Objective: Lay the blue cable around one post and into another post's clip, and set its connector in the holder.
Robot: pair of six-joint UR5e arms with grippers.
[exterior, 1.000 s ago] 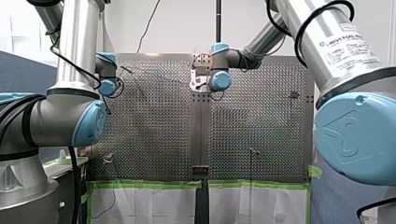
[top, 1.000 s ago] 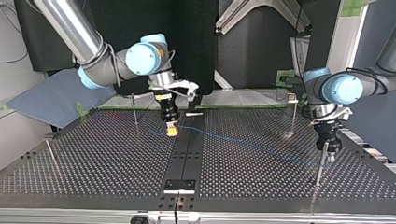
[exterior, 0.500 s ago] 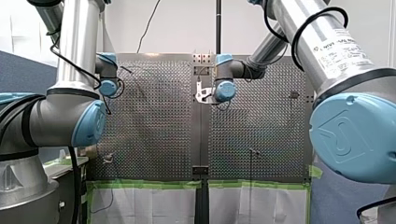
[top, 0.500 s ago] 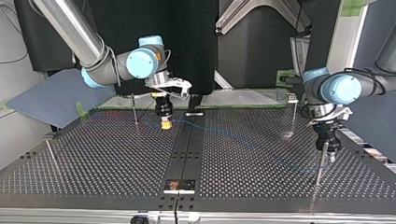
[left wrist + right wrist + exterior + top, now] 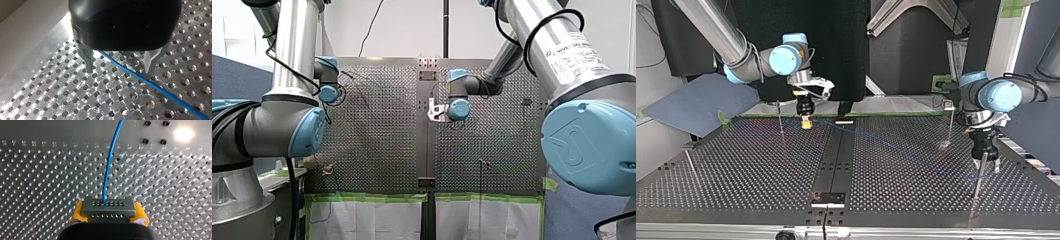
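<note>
perforated metal table [image 5: 62, 95], blue cable [image 5: 150, 83], rectangular connector [image 5: 108, 208]

blue cable [image 5: 108, 170]: far end cut off by edge | yellow pads [image 5: 76, 214]: visible at both sides of connector [image 5: 108, 208]

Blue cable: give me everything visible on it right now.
The blue cable is thin, smooth and round, and looks plastic-jacketed. One end enters a grey multi-hole connector, which is clamped in my right hand between yellow pads. From there it runs low across the perforated table. It passes diagonally between the open metal fingers of my left hand, touching neither.
</note>
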